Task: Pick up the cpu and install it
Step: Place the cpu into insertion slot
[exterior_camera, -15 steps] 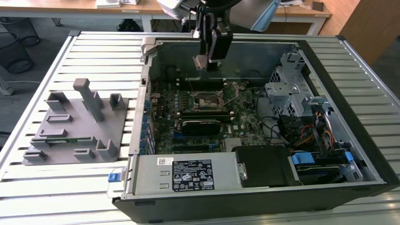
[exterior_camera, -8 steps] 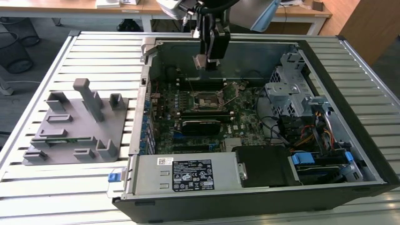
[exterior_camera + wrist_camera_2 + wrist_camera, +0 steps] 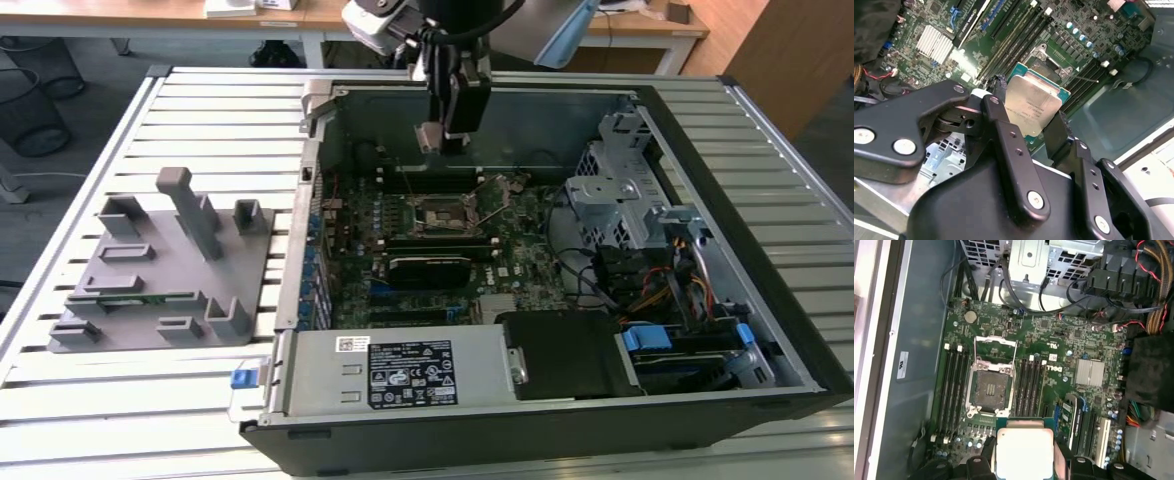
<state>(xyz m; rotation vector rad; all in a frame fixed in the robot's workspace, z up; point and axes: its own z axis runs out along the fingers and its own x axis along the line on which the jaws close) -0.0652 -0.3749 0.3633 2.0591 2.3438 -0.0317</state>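
Claw (image 3: 1026, 112) clamped on the cpu (image 3: 1034, 102), 2 fingers pinching opposite edges. Chip hangs above the motherboard (image 3: 1074, 340) inside the open case (image 3: 747, 175).

Beyond it the socket (image 3: 990, 389) lies open and empty.

Risk, my judgement: a tilted or offset descent bends pins.

Raised retention frame (image 3: 996, 340) and flanking memory slots (image 3: 951, 385) crowd the approach. Cables (image 3: 1153, 275) lie farther off.

- Computer case (image 3: 534, 440): lies open on the slatted table (image 3: 200, 110).
- Parts fixture (image 3: 134, 320): on the table, beside the case at the exterior view's left.
- Motherboard (image 3: 514, 265): on the case floor.
- CPU socket (image 3: 991, 387): mid-board, with memory slots (image 3: 954, 385) along two opposite sides.
- Power supply (image 3: 400, 370): along the case's near edge.
- Drive cage (image 3: 607, 195): at the exterior view's right.
- Gripper (image 3: 431, 140): above the case's far part, with the cpu (image 3: 1024, 452) between its fingers, clear of the socket.
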